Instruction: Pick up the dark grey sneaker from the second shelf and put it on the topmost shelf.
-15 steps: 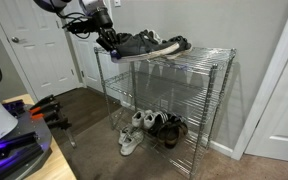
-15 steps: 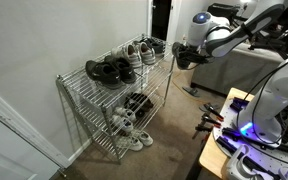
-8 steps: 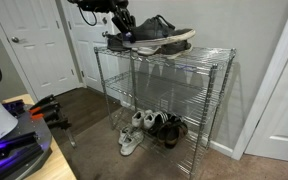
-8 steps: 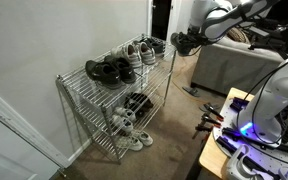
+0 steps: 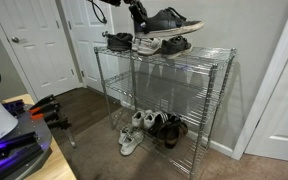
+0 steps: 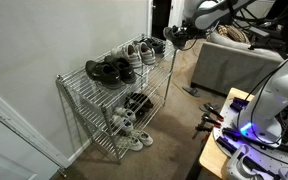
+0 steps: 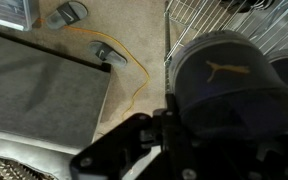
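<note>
My gripper [image 5: 141, 14] is shut on the dark grey sneaker [image 5: 174, 20] and holds it in the air just above the topmost shelf [image 5: 220, 52] of the chrome wire rack. In an exterior view the sneaker [image 6: 180, 39] hangs at the rack's far end. In the wrist view the sneaker's dark heel [image 7: 229, 85] fills the right side, with the gripper [image 7: 159, 140] clamped on it. The second shelf [image 5: 184, 95] below looks bare from this side.
Several shoes lie on the topmost shelf: a dark pair [image 5: 119, 42], a white-and-grey sneaker [image 5: 149, 46]. More shoes [image 5: 149, 128] sit on the lowest tier. A grey couch [image 6: 234, 70] stands beside the rack. A yellow cable [image 7: 134, 70] lies on the carpet.
My gripper has lifted the dark grey sneaker from level with the top tier to well above it, and moved it along over the rack.
</note>
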Tool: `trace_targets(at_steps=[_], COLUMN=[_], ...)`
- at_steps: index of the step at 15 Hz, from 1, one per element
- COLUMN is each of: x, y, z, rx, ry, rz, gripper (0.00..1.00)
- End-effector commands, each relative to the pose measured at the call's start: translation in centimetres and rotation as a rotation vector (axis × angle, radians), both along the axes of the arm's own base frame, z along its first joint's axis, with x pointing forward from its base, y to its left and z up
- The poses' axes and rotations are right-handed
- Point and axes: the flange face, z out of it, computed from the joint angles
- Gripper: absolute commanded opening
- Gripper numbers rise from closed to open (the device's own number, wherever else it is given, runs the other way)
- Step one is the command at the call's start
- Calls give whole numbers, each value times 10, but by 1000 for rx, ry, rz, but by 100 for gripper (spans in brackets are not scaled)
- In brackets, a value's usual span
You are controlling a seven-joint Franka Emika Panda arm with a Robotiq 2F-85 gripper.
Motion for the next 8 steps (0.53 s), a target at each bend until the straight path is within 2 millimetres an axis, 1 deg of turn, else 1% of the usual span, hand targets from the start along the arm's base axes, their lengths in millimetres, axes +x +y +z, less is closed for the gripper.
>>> trace_targets(at_steps=[1, 5, 8], x=[35, 61, 71], y=[-19, -42, -59], z=[9, 1, -3], rx=[4, 42, 59], ry=[15, 47, 61], rz=[5, 11, -40], gripper=[5, 5, 5])
